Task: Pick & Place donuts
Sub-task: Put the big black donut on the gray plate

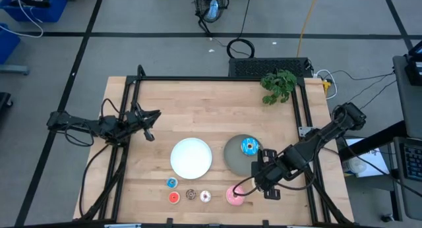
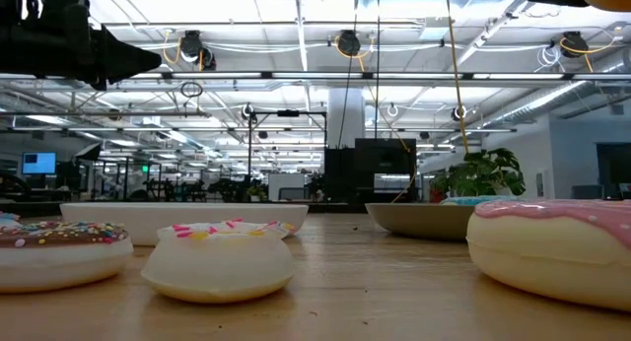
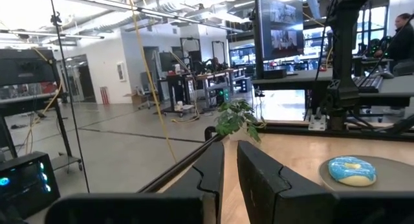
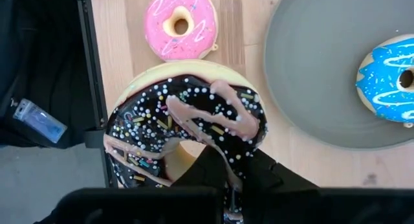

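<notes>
The glossy dark brown donut [image 4: 187, 127], speckled with sprinkles and ribboned with pale icing, is hanging pinched by its ring in the right gripper [image 4: 220, 166], above the wood near the pink donut [image 4: 180, 24] and beside the smooth grey plate [image 4: 310, 75] that is carrying the blue donut [image 4: 391, 78]. The left gripper [image 3: 229, 179] is waiting empty over the table's left side, fingers nearly together.

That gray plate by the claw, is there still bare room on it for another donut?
Yes: the gray plate holds only the blue donut; its near-left side is bare. The white plate is empty. The small donuts crowd the front edge.
</notes>
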Robot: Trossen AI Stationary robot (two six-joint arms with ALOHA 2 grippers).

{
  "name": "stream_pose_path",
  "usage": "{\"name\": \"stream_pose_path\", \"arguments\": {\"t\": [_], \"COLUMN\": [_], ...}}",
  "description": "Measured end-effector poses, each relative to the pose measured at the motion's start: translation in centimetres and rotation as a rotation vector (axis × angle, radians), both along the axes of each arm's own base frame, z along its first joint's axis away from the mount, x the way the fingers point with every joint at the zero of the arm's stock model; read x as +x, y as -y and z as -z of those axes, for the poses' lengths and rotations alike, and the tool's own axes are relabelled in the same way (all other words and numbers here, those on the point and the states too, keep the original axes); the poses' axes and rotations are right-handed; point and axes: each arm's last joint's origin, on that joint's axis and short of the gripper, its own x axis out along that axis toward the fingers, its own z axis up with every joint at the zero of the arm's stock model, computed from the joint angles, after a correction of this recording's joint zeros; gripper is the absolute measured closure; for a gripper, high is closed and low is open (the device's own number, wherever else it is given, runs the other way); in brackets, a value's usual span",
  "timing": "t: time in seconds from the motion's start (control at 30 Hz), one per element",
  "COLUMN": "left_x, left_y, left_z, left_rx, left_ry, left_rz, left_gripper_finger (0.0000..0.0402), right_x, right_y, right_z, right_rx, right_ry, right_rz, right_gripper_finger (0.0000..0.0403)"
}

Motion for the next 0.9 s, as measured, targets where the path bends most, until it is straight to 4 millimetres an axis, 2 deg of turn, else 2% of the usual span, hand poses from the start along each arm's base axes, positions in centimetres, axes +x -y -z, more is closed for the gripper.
{"name": "stream_pose_path", "arguments": {"t": [0.4,0.5,0.7,0.9], "left_x": [0.0,0.0,0.0,0.0], "left_y": [0.0,0.0,0.0,0.0], "left_z": [0.0,0.0,0.0,0.0], "left_rx": [-0.004,-0.008,-0.01,-0.009], "left_ry": [0.002,0.003,0.004,0.004], "left_rz": [0.001,0.001,0.002,0.001], "left_gripper_finger": [0.035,0.035,0.035,0.035], "right_x": [0.1,0.6,4.1,7.7], "right_y": [0.1,0.2,2.2,4.7], "right_z": [0.0,0.1,1.4,6.1], "right_rx": [-0.018,-0.046,-0.006,-0.023], "right_ry": [0.015,0.079,0.201,0.053], "right_rz": [0.013,0.032,0.076,0.004], "right_gripper_finger": [0.0394,0.0394,0.0394,0.0394]}}
